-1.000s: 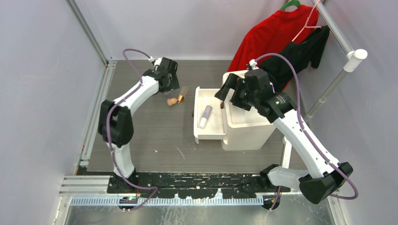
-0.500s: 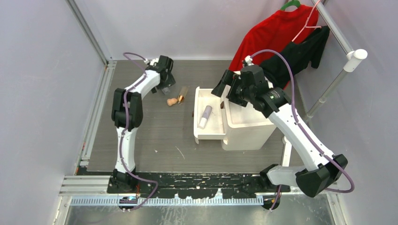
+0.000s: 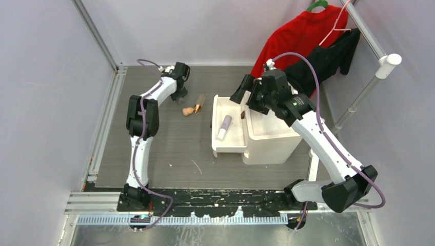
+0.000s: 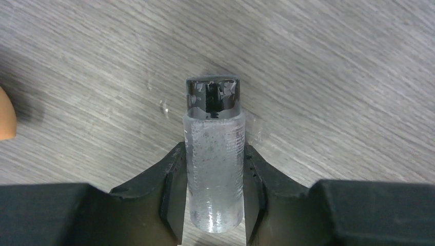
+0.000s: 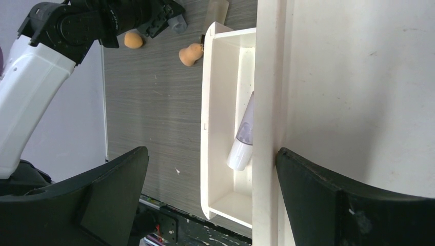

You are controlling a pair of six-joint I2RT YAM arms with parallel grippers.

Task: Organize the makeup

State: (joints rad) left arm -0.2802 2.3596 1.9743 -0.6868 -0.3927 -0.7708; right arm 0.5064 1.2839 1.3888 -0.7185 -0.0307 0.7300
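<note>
My left gripper point(image 4: 214, 149) is down on the table at the back left point(image 3: 179, 94), its jaws closed against both sides of the clear vial point(image 4: 213, 120), which has a dark cap. An orange sponge point(image 3: 188, 110) and the gold-brown bottle point(image 3: 200, 101) lie just right of it. A second orange sponge point(image 5: 133, 40) lies by the left gripper. The white tube point(image 3: 224, 126) lies in the open white drawer point(image 3: 226, 149). My right gripper point(image 5: 211, 154) hangs wide open and empty above the drawer and the drawer box point(image 3: 272, 141).
Red and black clothes point(image 3: 300, 36) hang on a rack point(image 3: 387, 61) at the back right, behind the box. Grey walls close in the left and back sides. The arm bases sit along the near edge.
The left gripper moved left and down at the back of the table and closed its jaws around the clear vial. The right gripper shifted slightly left, still open.
</note>
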